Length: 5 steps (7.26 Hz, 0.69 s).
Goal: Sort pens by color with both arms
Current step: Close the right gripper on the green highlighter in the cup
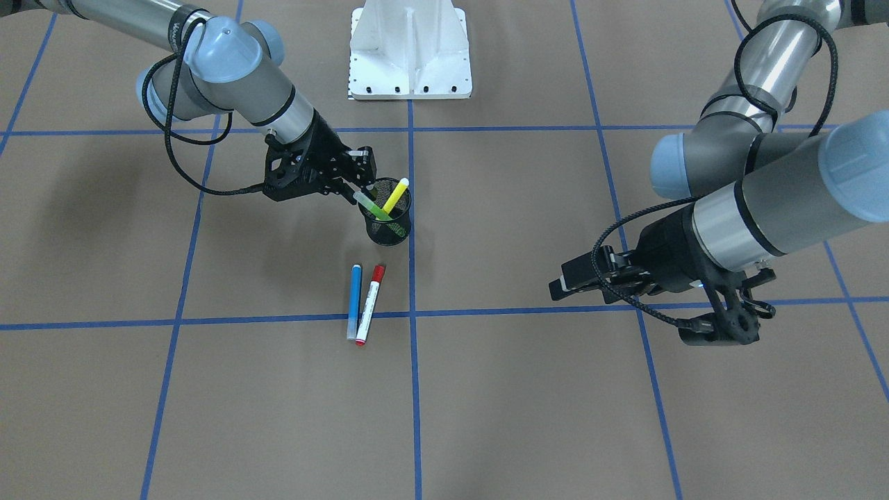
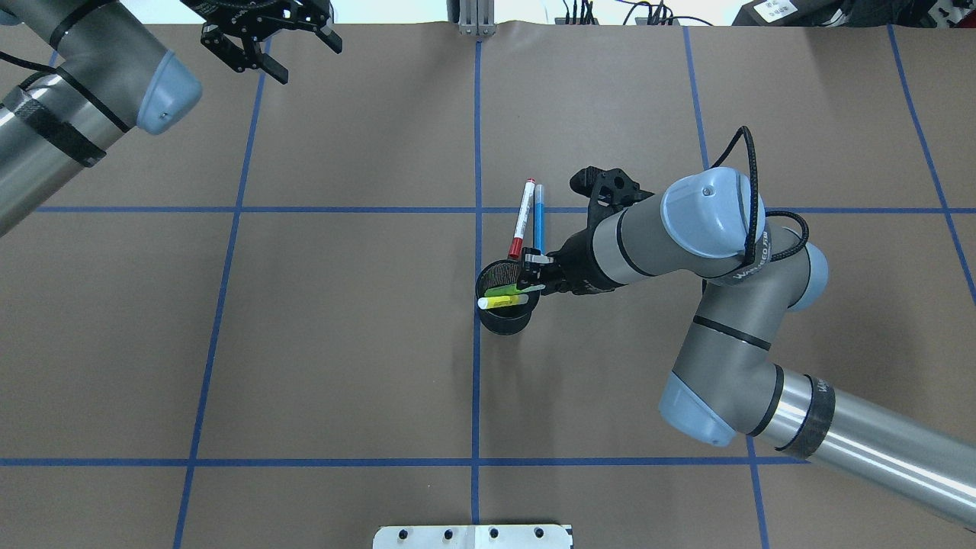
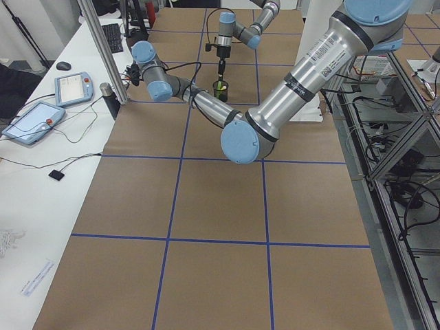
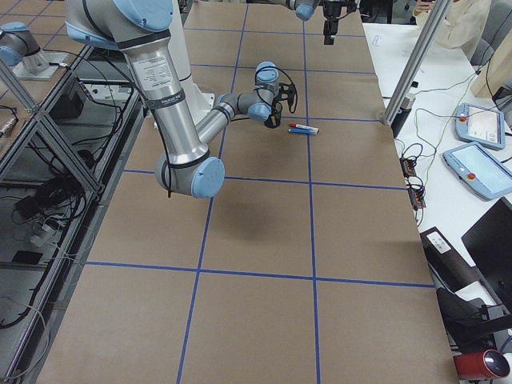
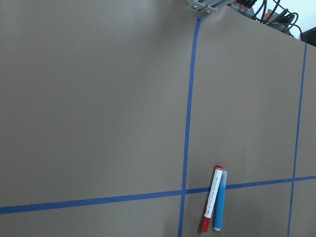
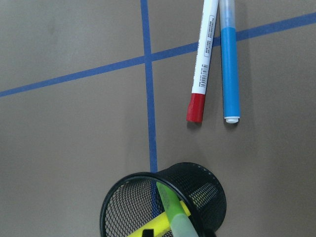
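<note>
Brown table (image 1: 486, 403) bears mesh cup (image 1: 390, 235) holding green pen (image 1: 371, 205), yellow pen (image 1: 396, 194).

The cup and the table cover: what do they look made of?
Cup: black wire mesh, probably metal, matte; its wall is an open lattice you can see through. Table cover: likely brown paper, matte; flat, uniform, no sheen.

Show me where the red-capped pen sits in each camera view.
Front-facing: red-capped pen lower centre, below the cup.
Overhead: pen centre, above the cup.
Exterior left: cannot make it out.
Exterior right: pen upper centre.
Left wrist: pen bottom, right of centre.
Right wrist: pen top right.
Landmark: the blue pen lying alongside it.
</note>
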Motion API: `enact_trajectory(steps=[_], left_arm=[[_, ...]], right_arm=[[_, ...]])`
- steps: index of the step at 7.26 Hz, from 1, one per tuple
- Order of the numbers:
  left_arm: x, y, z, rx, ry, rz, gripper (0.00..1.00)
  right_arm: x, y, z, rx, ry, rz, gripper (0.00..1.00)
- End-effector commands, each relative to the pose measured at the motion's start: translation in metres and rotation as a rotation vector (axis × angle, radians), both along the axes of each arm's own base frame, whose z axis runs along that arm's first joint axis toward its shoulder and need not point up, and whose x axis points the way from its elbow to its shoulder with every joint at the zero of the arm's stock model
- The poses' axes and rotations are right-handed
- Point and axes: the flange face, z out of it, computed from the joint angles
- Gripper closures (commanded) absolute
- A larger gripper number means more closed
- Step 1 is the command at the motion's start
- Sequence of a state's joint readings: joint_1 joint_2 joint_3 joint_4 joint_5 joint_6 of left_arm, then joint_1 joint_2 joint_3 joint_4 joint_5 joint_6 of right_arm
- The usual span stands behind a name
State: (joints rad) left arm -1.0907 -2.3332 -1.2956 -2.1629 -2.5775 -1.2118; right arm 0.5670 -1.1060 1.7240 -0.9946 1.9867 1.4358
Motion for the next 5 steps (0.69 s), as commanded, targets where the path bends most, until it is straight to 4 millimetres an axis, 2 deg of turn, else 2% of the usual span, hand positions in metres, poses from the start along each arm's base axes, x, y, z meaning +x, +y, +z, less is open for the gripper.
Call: enact_trajectory(steps=[1,5], left_arm=[[-0.0001,0.0002,-0.0003,0.000,0.001,0.001,0.01],[0.0009,0.0005,-0.0002,0.001,0.000,0.001,0.01]], right_arm=[[-0.0008,-0.0012,0.0021,0.002,0.005,0.001,0.56],[0.0013,-0.0031,0.0004,0.000,0.002,0.005,0.70]])
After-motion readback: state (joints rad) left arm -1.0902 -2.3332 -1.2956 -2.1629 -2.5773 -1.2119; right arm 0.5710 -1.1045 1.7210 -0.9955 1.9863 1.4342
